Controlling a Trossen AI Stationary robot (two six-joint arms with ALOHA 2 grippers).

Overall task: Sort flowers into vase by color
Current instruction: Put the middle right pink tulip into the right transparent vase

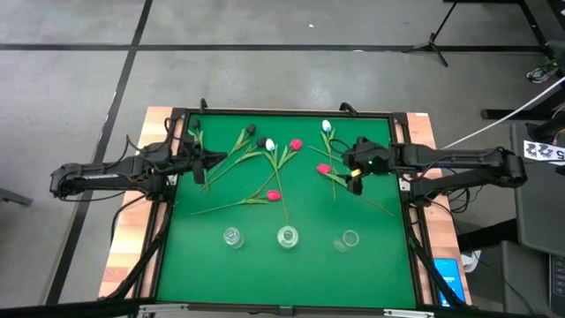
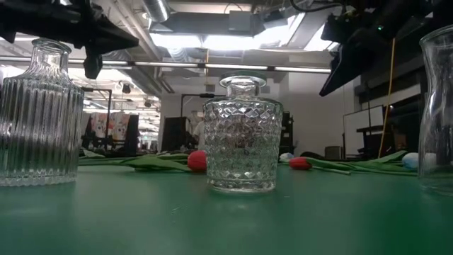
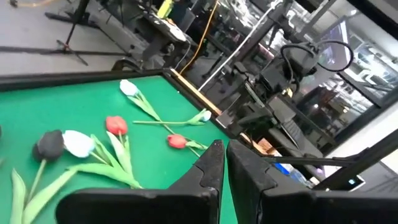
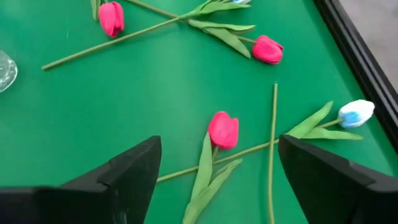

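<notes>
Several tulips lie flat on the green mat (image 1: 291,265): black ones (image 1: 251,130), white ones (image 1: 270,144) (image 1: 327,126) and red ones (image 1: 295,144) (image 1: 274,195). My right gripper (image 4: 219,146) hangs open above the mat at its right side, tipped downward. A red tulip head (image 4: 222,129) shows between its fingers, untouched. My left gripper (image 3: 221,158) is shut and empty, held level above the mat's left side (image 1: 205,168). Three glass vases (image 1: 232,237) (image 1: 288,237) (image 1: 350,238) stand upright near the front edge.
A raised dark frame (image 1: 402,177) runs round the mat. In the low view the ribbed vase (image 2: 39,120), the diamond-cut vase (image 2: 243,134) and a third vase (image 2: 439,106) stand in front of the flowers. Bare mat lies between the vases and the tulips.
</notes>
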